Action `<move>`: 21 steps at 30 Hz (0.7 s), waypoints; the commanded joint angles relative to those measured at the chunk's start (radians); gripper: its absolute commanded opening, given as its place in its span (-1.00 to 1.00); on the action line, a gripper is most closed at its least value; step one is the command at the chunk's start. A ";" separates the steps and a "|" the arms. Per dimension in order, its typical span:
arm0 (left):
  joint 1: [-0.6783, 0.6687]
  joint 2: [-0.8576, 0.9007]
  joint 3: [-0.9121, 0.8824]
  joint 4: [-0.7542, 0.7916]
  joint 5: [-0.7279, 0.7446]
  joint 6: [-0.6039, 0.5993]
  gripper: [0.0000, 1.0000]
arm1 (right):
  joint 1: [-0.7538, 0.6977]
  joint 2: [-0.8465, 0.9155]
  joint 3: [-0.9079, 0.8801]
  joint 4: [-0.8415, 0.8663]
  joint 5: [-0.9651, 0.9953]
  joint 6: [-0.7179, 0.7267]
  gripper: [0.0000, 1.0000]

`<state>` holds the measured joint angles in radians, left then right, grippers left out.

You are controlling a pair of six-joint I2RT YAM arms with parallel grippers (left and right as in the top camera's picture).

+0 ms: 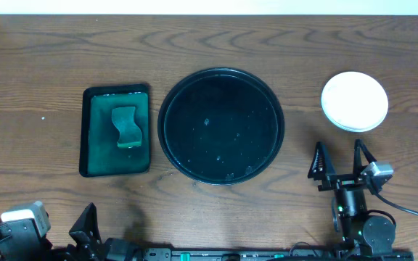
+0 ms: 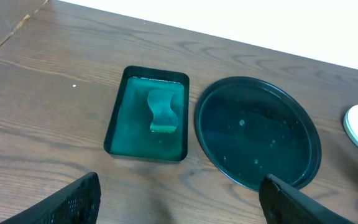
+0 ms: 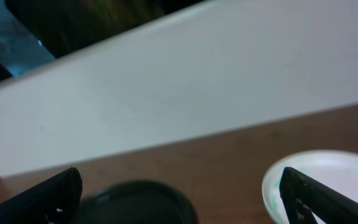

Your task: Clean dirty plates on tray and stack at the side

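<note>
Task appearing at last stage, judging by layout: black tray lying bare at table centre, only droplets showing on gloss. Plates sitting stacked on table right of tray, well apart; top face looking clean white, faint teal edge; count unclear. Left gripper and right gripper hanging released, grasping nothing. Sponge resting in green tray. Next move probably calling only for parking arms.
</note>
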<state>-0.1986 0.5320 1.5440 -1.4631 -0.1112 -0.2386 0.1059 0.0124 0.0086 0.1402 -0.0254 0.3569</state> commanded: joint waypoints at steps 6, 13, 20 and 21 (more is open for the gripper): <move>-0.004 0.008 -0.002 -0.002 -0.009 -0.005 0.63 | -0.009 -0.007 -0.003 -0.122 0.010 0.013 0.99; -0.004 0.008 -0.002 -0.002 -0.009 -0.006 0.63 | -0.009 -0.007 -0.003 -0.216 0.010 0.019 0.98; -0.004 0.008 -0.002 -0.002 -0.009 -0.006 0.63 | -0.008 -0.007 -0.003 -0.215 0.006 0.005 0.98; -0.004 0.008 -0.002 -0.002 -0.009 -0.006 0.63 | -0.008 -0.007 -0.003 -0.215 0.006 0.005 0.99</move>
<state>-0.1986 0.5320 1.5440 -1.4631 -0.1112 -0.2386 0.1059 0.0120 0.0071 -0.0700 -0.0254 0.3595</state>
